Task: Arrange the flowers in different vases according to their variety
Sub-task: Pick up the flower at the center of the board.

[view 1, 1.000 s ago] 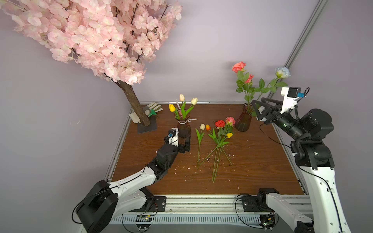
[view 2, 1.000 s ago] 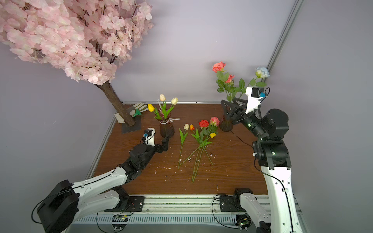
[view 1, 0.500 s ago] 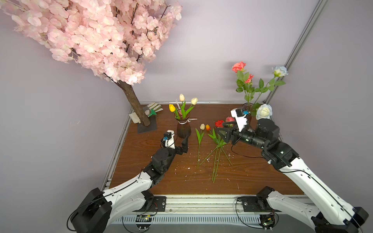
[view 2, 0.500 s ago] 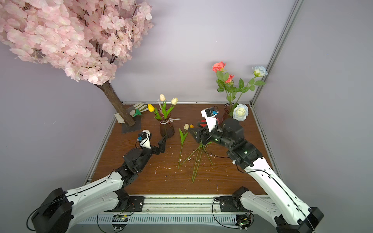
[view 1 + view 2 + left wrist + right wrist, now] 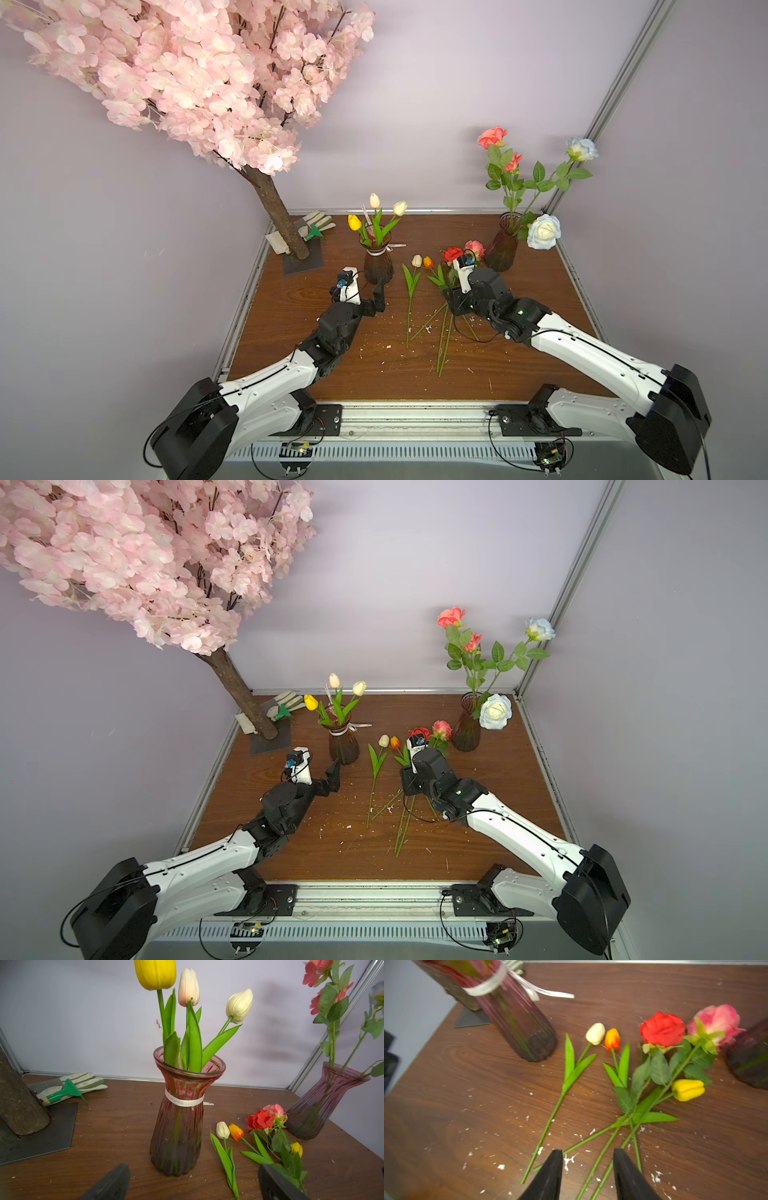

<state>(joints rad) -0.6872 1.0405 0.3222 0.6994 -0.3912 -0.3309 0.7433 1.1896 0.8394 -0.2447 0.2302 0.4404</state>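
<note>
Right wrist view: the right fingers stand partly apart and hold nothing. They are still well above the crossed stems of the loose flowers, with a few stems showing through the gap.
Loose flowers: the red rose, pink rose and yellow tulip lie tangled on the tabletop between the two vases. The cream tulip and orange tulip lie just beside them.
Vases: the ribboned vase holds three tulips. The plain vase holds roses.
Left fingers: wide open and empty, just before the ribboned vase's foot.
Risk, mixed grab: closing down there would likely pinch several stems at once, rose with tulip.
Risk, drag: the leaves interlock, so lifting one stem may tow its neighbours.
Risk, tipping: both vases look top-heavy, and the pink rose's head lies close against the plain one. A swung stem or wrist could topple it.
Open room: the tabletop is bare on the robot's side of the stems and beyond the right arm.
Edges: walls and a raised rail close the back and sides. The blossom tree and glove fill the far left corner, well apart.
</note>
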